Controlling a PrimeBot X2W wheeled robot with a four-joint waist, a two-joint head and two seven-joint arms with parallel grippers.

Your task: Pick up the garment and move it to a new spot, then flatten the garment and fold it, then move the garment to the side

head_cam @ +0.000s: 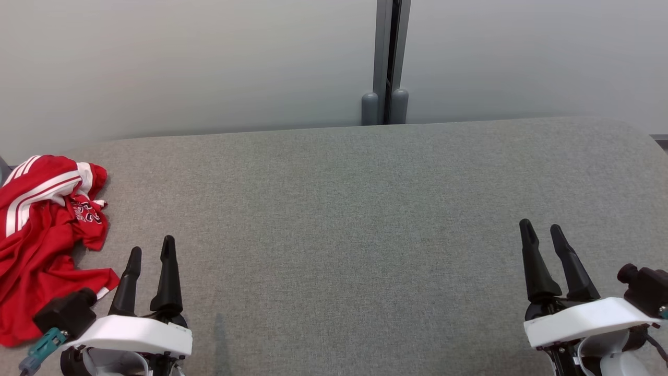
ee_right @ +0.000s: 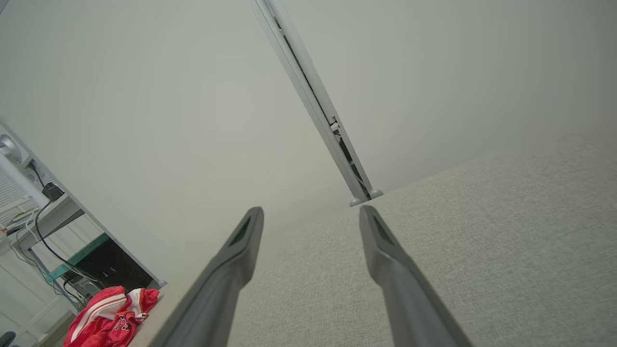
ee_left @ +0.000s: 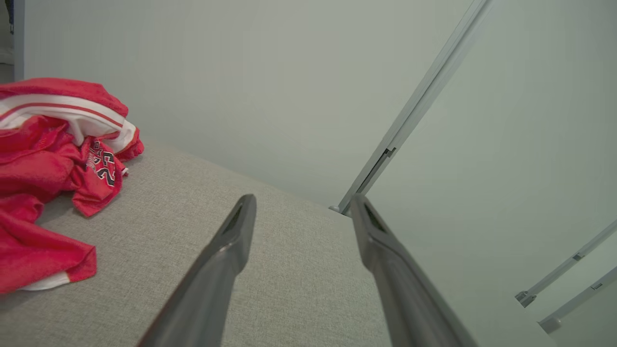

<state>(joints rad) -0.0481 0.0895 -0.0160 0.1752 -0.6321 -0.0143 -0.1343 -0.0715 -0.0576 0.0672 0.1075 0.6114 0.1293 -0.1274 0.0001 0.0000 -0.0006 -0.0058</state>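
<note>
- Garment (head_cam: 42, 230): red jersey with white stripes and dark lettering, crumpled in a loose heap. It lies on the table (head_cam: 334, 209), far to the left of the post (head_cam: 389, 62) and nearer the robot than it.
- Its cloth runs to the left border of the head view. I cannot tell whether any of it hangs over the table end.
- Post: grey and upright between two pale wall panels, with two rounded feet at the table's far edge.
- Left gripper (head_cam: 152, 245): fingers spread wide with nothing between them. It sits left of the post, tips pointing toward the wall.
- It is just beside the garment's lower right hem. The left wrist view shows a strip of grey table cover between the fingers and the cloth, so they are not touching.
- Right gripper (head_cam: 540, 226): fingers wide and empty. It sits right of the post, over the table and well apart from the garment.
- Right wrist view: past the garment, on the far left of the post, stands a desk (ee_right: 53, 217) with cables and a dark box under it.
</note>
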